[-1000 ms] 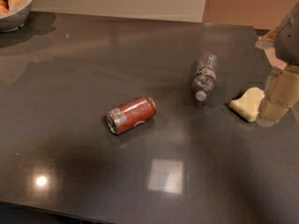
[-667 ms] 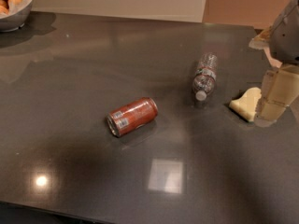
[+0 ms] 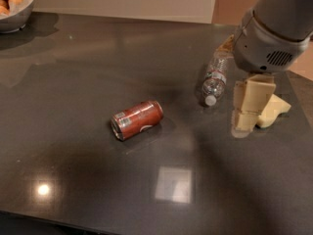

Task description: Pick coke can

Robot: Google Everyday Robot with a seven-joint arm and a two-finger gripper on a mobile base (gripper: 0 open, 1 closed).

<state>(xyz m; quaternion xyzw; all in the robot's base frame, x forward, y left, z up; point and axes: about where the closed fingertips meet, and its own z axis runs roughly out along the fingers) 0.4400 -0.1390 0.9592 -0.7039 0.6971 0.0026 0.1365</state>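
The coke can (image 3: 137,119) is red with silver ends and lies on its side on the dark countertop (image 3: 88,72), left of centre, with one end facing the front left. My gripper (image 3: 246,119) is cream-coloured and hangs below the grey arm housing (image 3: 266,45) at the right, well above the counter. It is well to the right of the can, about a third of the picture's width away, and holds nothing that I can see.
A clear plastic bottle (image 3: 215,79) lies on its side just left of the gripper, cap toward the front. A pale yellow object (image 3: 275,110) lies partly behind the gripper. A bowl of rounded foods (image 3: 13,4) stands at the back left corner. The counter's front edge runs along the bottom left.
The arm has moved left and further into view, toward the bottle, and now covers part of the pale yellow object. The can and the bottle have not moved.
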